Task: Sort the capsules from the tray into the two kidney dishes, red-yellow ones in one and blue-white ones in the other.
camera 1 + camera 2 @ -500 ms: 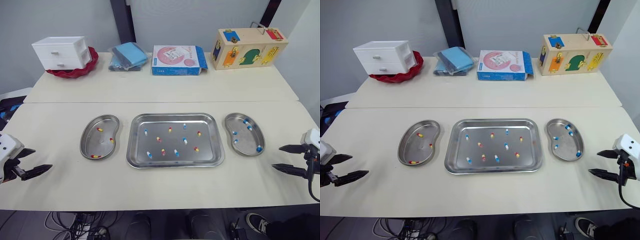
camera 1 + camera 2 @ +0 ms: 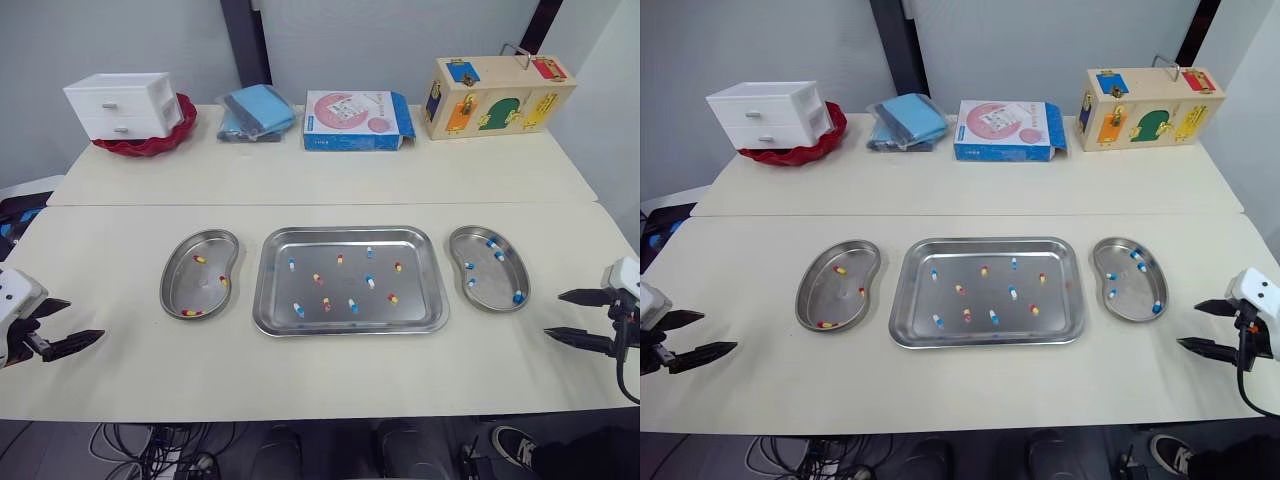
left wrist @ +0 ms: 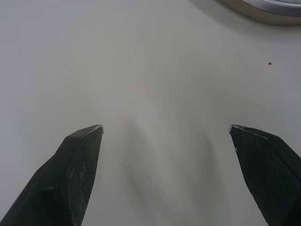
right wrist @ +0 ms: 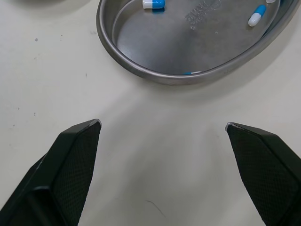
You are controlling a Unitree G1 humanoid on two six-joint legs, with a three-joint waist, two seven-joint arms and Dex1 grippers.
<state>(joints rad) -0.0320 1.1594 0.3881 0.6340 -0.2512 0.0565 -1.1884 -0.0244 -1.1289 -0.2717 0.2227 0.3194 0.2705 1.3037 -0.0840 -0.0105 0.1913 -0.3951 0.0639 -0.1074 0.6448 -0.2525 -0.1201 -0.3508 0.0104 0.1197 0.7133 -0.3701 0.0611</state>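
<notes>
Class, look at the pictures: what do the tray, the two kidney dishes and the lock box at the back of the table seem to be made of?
The tray, left kidney dish and right kidney dish look like shiny metal, probably stainless steel: silver-grey, with reflections on their rims. The lock box looks like pale unpainted wood with painted coloured doors.

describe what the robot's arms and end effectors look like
The left end effector and right end effector each have two black fingers that taper to pointed tips and have a fine woven texture. They sit on white, boxy wrist housings. A black cable runs from the right one.
</notes>
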